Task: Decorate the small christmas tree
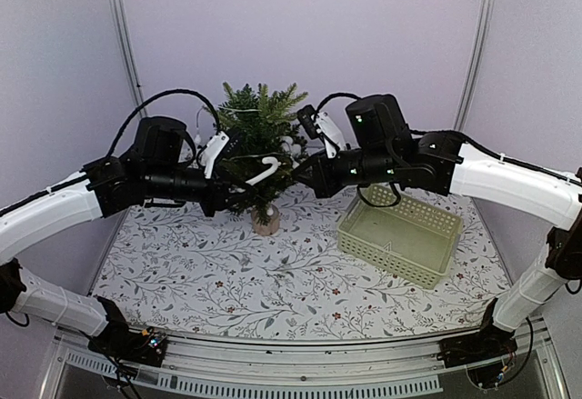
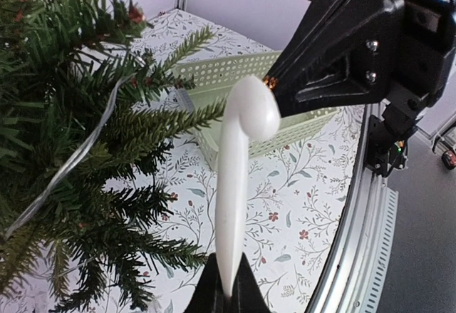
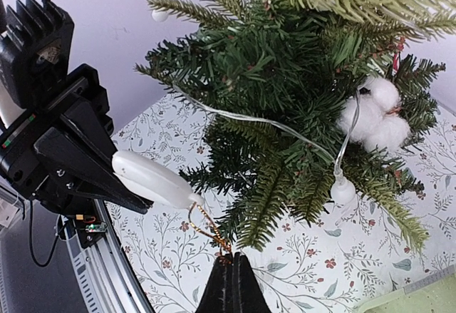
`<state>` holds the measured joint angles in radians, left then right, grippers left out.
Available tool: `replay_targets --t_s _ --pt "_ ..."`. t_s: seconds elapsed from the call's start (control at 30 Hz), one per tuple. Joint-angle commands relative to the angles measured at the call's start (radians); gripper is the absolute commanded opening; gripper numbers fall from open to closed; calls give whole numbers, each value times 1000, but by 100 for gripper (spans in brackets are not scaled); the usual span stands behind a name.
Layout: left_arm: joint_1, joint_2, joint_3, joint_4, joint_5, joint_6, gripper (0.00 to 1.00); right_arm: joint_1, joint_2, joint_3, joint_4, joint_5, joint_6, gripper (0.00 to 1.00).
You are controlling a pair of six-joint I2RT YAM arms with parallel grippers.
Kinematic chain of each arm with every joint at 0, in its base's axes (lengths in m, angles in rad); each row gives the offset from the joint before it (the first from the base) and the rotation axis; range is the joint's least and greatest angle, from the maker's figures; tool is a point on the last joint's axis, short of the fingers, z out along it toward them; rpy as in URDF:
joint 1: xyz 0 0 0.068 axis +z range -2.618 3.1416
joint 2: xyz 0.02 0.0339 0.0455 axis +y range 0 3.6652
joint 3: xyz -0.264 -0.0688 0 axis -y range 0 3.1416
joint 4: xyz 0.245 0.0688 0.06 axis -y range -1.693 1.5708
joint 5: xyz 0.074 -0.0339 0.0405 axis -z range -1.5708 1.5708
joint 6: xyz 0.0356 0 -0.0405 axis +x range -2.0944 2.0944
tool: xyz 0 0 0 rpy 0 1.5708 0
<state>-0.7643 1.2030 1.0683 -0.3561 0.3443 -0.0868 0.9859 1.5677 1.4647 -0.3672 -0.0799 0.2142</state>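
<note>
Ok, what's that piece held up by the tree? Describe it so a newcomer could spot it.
Find the small christmas tree at the back of the table. Just in front of it, the left gripper holds a cane ornament by its straight end. It is smooth, plain white and hooked, with gold thread at the hook, unlike the fluffy cotton balls in the branches.

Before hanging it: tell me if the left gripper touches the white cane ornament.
Touching. Left wrist view: the left gripper clamps the straight end of the white cane ornament.
</note>
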Motion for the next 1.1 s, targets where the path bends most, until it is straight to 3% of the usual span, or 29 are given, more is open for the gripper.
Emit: replay_targets --t_s 0.0,1.07 --pt "-16 22 34 13 -19 5 0 -12 -22 -11 -9 20 8 0" --pt "-25 64 65 -45 -65 33 0 -57 45 16 -16 -13 13 0"
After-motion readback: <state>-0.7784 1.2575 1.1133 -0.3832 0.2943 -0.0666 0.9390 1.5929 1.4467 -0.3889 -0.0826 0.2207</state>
